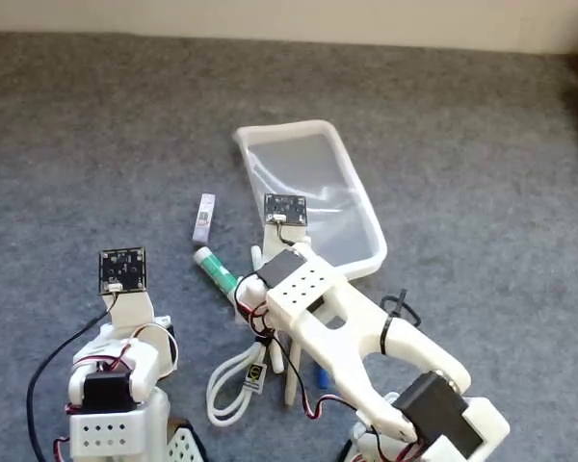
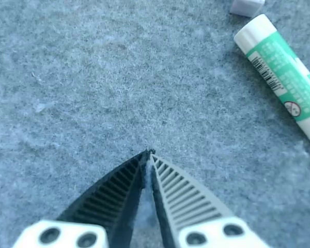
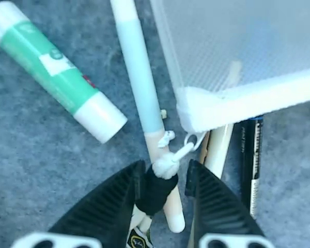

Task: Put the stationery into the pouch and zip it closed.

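right pincer (image 3: 166,166) spread, zip pull (image 3: 182,152) between

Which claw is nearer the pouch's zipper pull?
Right. The right claw straddles the zipper pull at the pouch corner; the left claw sits shut beyond the glue stick.

Closed pincer (image 2: 149,155) over grey carpet (image 2: 93,77), glue stick (image 2: 281,77) nearby

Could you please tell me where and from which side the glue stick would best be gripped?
Probably the glue stick at mid-barrel, coming down from above with jaws across its length. It lies flat on the carpet, round and even there; the pen lies close to one end, so the middle leaves more room.
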Controlling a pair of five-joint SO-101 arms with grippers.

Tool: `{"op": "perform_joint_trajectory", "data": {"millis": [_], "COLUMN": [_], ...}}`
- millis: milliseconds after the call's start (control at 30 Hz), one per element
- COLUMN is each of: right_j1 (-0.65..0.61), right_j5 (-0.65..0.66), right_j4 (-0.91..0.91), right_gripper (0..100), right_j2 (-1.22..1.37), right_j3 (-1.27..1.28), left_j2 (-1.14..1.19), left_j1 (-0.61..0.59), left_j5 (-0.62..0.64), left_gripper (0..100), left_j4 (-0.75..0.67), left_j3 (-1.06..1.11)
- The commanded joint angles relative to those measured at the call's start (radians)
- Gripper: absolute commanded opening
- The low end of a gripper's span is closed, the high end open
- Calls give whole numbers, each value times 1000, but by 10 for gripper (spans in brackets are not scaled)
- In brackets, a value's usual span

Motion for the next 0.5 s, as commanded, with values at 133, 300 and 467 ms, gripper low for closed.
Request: {"op": "perform_joint_trajectory", "data": {"millis": [133, 300, 467], "right_j1": [-58, -62, -65], "right_j5": [12, 12, 12], "right_j4": [8, 15, 87], "right_gripper": [130, 130, 130], "right_j2": [68, 68, 67], "right_j3": [-44, -41, -45], "left_j2": [-7, -7, -7], "left_j1": [10, 10, 10], "left_j5": [11, 11, 11], "left_gripper": [7, 7, 7], "left_j4": [2, 2, 2], "left_j3": [18, 18, 18]}}
